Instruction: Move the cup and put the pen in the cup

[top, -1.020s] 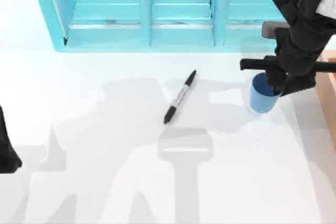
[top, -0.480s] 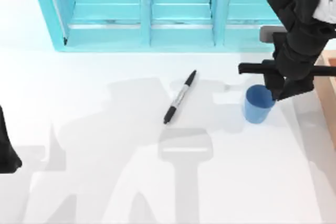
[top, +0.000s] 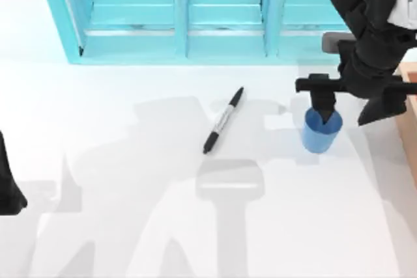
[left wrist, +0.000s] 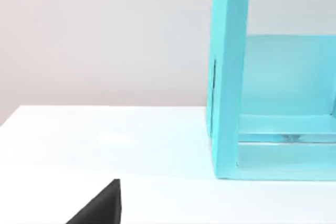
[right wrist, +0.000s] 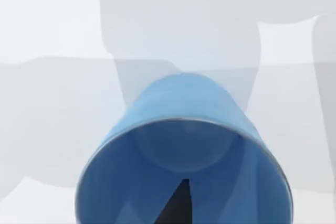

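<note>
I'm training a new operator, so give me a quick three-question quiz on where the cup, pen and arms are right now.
1. True or false: the slim black-capped marker pen lies inside the small blue tapered cup.
2. Where is the right gripper? A) over the pen B) at the cup, one jaw inside it C) parked, far from both
3. Fill in: in the top view, the pen lies to the cup's ____.
Key: 1 false; 2 B; 3 left.

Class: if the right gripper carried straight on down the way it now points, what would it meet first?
Most likely the blue cup: the right gripper hangs over its rim, one finger already inside the mouth. Depth is unclear, but that finger would probably reach the cup's inner wall or floor first.
</note>
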You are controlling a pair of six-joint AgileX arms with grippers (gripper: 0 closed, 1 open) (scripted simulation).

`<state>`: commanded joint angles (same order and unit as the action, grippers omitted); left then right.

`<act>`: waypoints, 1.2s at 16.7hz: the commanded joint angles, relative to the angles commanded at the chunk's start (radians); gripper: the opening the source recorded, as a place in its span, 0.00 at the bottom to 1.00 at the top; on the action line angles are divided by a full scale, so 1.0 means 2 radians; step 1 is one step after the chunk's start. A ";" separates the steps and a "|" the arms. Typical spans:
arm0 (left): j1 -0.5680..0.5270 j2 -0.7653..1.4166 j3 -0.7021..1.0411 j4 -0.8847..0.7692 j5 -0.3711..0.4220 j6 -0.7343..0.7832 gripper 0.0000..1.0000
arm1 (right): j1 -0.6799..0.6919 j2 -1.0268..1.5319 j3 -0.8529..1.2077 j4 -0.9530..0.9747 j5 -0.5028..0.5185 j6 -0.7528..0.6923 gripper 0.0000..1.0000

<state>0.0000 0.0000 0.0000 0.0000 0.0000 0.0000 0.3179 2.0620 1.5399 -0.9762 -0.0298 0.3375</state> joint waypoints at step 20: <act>0.000 0.000 0.000 0.000 0.000 0.000 1.00 | -0.003 0.012 0.224 -0.217 0.000 0.000 1.00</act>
<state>0.0000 0.0000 0.0000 0.0000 0.0000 0.0000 0.3122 2.0867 1.9885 -1.4103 -0.0307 0.3375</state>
